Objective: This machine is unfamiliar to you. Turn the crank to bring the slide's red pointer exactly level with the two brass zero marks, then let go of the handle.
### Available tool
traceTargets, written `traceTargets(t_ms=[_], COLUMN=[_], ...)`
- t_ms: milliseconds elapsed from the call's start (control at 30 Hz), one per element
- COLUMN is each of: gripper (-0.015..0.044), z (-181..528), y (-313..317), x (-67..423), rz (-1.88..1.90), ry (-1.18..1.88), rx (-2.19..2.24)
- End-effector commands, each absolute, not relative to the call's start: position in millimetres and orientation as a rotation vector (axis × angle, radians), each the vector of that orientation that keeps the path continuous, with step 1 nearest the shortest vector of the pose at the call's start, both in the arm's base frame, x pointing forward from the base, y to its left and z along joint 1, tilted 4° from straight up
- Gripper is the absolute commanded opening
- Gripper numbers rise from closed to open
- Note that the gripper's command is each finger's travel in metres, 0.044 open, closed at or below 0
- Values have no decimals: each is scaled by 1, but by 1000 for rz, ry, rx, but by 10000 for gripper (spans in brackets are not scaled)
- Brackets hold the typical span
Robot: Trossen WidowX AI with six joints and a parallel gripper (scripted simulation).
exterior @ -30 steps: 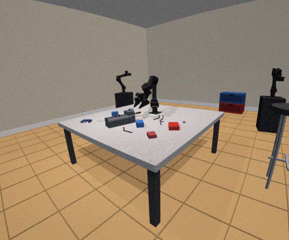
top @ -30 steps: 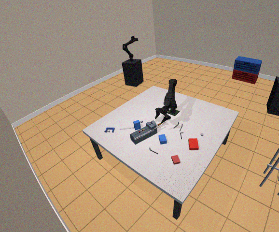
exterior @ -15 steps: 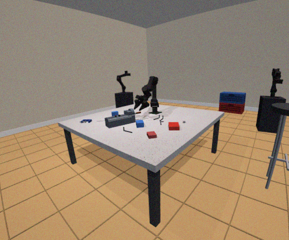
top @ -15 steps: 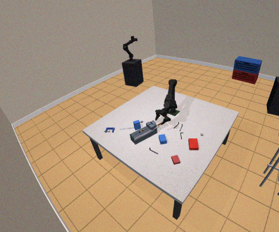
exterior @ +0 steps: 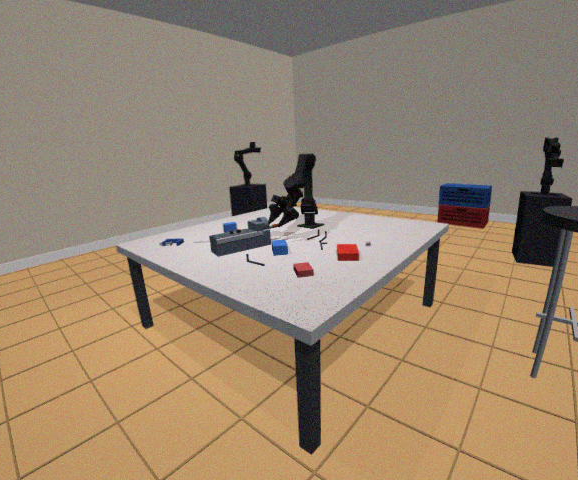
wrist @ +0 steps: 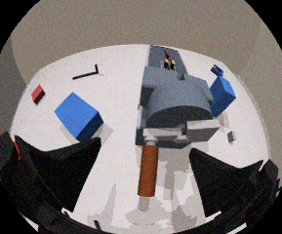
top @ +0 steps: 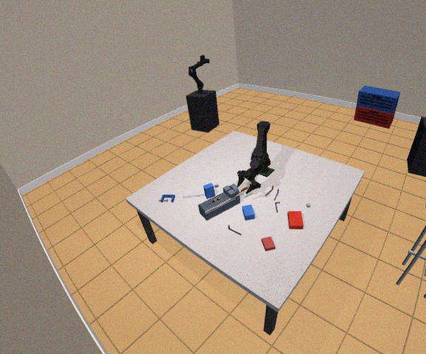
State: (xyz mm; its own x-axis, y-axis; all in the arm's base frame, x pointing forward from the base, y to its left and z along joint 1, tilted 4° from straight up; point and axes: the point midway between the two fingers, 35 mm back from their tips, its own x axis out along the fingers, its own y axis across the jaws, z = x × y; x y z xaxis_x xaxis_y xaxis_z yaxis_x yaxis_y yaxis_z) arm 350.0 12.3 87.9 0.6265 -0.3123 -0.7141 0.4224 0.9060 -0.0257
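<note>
A grey slide machine (top: 216, 206) (exterior: 239, 241) (wrist: 172, 92) lies on the white table (top: 312, 171) (exterior: 392, 242). Its crank housing faces my arm, and a brown crank handle (wrist: 148, 168) (top: 242, 189) sticks out from that end. The red pointer and brass marks (wrist: 168, 62) (top: 218, 199) show as small dots on top of the slide; I cannot tell how level they are. My gripper (wrist: 147, 148) (top: 247, 181) (exterior: 275, 212) is open, low over the table at the crank end. Its fingers stand on either side of the handle and do not touch it.
A blue block (wrist: 78, 116) (top: 248, 212) lies left of the machine in the wrist view, another blue block (wrist: 222, 94) (top: 208, 189) to the right. Red blocks (top: 295, 220) (top: 267, 243), several hex keys (top: 234, 230) (top: 276, 206) and a blue clamp (top: 166, 196) lie around.
</note>
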Motion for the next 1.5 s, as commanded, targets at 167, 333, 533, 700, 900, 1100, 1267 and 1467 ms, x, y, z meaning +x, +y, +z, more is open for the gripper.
traceTargets(t_ms=[167, 333, 533, 700, 900, 1100, 1267, 1467], gripper=[440, 440, 414, 282, 125, 0, 0, 0], z=[68, 60, 58, 58, 58, 58, 59, 58], y=[11, 10, 10, 10, 10, 10, 10, 9], x=[346, 345, 344, 344, 344, 344, 345, 345], rz=[-429, -429, -429, -429, -429, -429, -429, -429], ry=[806, 806, 806, 806, 806, 806, 806, 806], rx=[139, 139, 139, 139, 139, 139, 139, 139])
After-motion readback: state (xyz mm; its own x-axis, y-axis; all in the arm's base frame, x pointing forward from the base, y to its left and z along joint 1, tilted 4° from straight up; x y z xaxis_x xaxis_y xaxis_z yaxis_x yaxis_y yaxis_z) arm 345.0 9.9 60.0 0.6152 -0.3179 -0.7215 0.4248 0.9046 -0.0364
